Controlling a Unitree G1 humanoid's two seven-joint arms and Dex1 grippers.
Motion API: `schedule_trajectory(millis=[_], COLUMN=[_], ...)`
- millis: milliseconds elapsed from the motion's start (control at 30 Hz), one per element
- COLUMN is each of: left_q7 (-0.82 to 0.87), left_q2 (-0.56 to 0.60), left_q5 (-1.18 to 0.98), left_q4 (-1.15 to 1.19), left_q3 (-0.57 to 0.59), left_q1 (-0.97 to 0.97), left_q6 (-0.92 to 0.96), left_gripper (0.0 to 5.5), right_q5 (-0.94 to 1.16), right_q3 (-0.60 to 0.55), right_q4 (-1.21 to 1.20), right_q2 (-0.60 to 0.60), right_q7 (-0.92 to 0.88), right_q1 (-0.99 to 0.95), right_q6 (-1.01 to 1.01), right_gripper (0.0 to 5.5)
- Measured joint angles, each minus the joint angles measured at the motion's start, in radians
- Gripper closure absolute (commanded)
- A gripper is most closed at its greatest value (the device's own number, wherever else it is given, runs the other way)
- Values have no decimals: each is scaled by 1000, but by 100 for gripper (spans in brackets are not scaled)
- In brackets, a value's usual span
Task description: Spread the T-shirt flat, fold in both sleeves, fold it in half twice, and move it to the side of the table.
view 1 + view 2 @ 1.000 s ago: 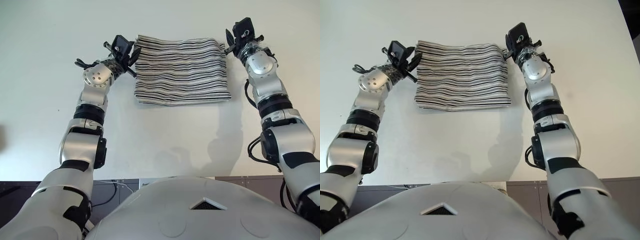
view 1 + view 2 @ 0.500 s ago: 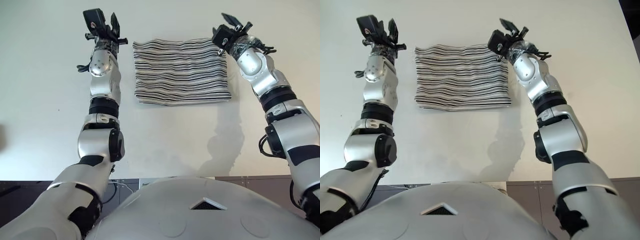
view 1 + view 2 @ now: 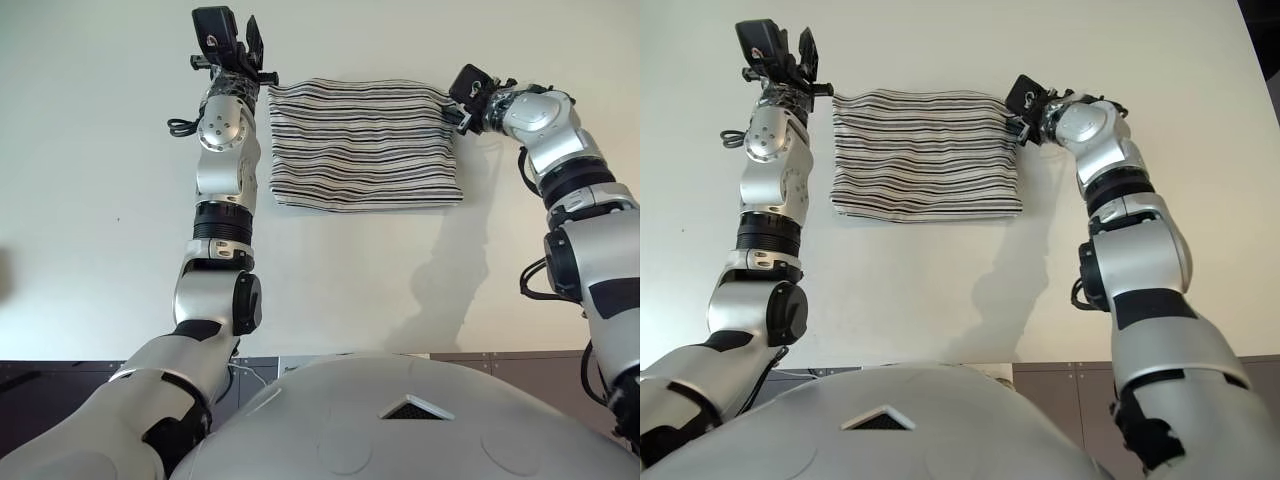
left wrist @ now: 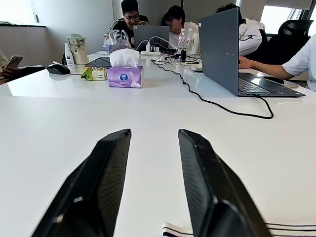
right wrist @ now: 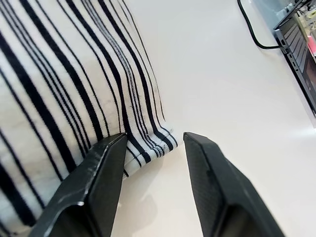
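**Folded shirt between two open grippers**

A white table (image 3: pixel 100 250) fills the scene. On its far middle part lies the striped T-shirt (image 3: pixel 360 145), folded into a thick, oblong stack with its edges fairly even and a few ripples across the top.

The left arm stretches forward along the shirt's left side. The left gripper (image 4: pixel 154 134) hangs just beside the shirt's far left corner, with its fingers parted and nothing between them. Both fingers point out over bare table.

The right arm bends in from the right. The right gripper (image 5: pixel 155 138) sits at the shirt's far right corner, with its fingers spread and empty. One finger (image 5: pixel 98 173) is over the striped cloth and the other over the bare table; whether either touches the cloth cannot be told.

Farther down the table stand an open laptop (image 4: pixel 222 49), a black cable (image 4: pixel 217 101) and a purple tissue box (image 4: pixel 126 71).
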Motion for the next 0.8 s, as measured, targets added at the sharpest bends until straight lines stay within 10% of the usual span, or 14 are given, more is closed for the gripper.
schedule_trajectory(millis=[167,367,533,633,800], left_q7=[2,1,-36,-151,-185], left_q2=[0,1,27,112,145], left_q5=[12,31,50,88,88], left_q4=[-57,-166,-323,-395,-458], left_q3=[-3,-18,-56,-113,-106], left_q1=[47,131,226,221,241], left_q6=[2,2,67,153,180], left_gripper=[374,374,374,374,374], right_q5=[9,410,640,708,775], right_q3=[48,-11,84,209,81], right_q4=[-198,-976,-1488,-1695,-1816], right_q2=[-242,-435,-405,-188,-215], right_q7=[249,519,483,300,233], right_q1=[134,633,908,968,987], right_q6=[-103,53,353,620,745], right_gripper=[341,341,341,341,341])
